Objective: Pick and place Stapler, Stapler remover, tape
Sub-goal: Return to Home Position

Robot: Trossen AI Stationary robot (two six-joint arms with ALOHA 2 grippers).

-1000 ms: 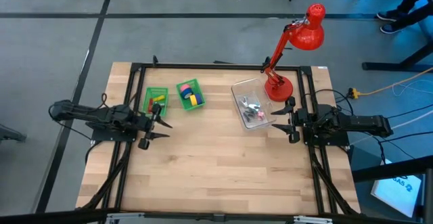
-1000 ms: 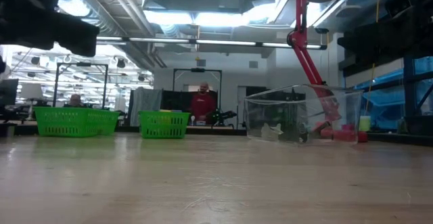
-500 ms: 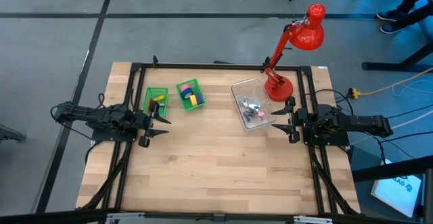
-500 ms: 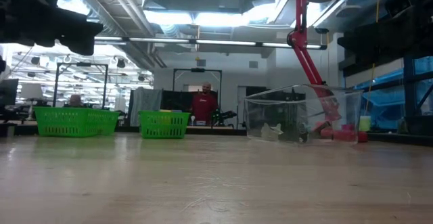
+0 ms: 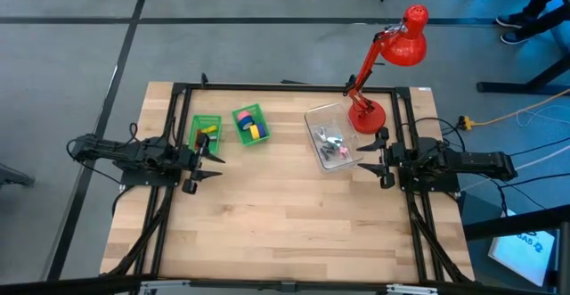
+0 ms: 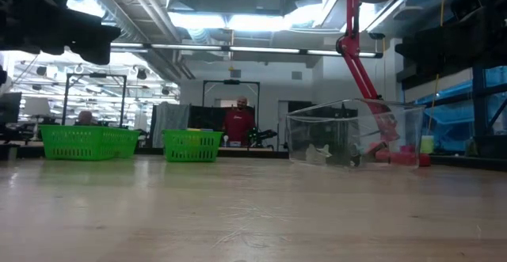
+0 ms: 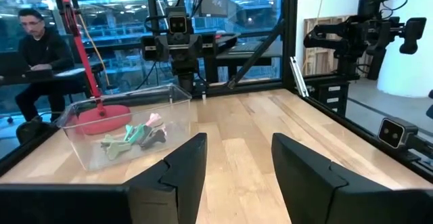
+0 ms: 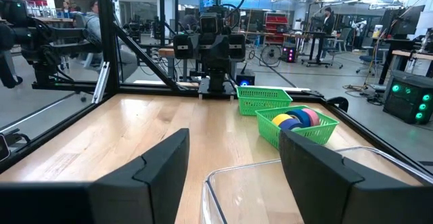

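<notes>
Since a second ago my left arm has shifted just a little, and in the last half second nothing has moved at all. Closest to me the wooden table (image 5: 285,233) is bare. Next come my two claws, one at each side of the table. The left claw (image 5: 214,162) hangs over the left side, spread wide and holding nothing, as its own camera shows (image 7: 238,149). The right claw (image 5: 363,158) waits at the right side, also spread wide with nothing in it (image 8: 233,149). A bit farther back, the left green bin (image 5: 195,121) sits just beside my left claw, with the staplers (image 5: 207,135) lying in it. Next to it, the right green bin (image 5: 239,117) holds the tape rolls (image 5: 254,130), yellow, blue and pink. The clear bin (image 5: 309,121) near my right claw holds the stapler removers (image 5: 334,143). Behind that stands the red lamp (image 5: 405,28). Far off in the room is a person (image 6: 239,119). I think the sorting is done and I only need to park. I should go slowly, keep the left claw spread and lifted, and steer well away from the green bin's rim so I do not bump it.
</notes>
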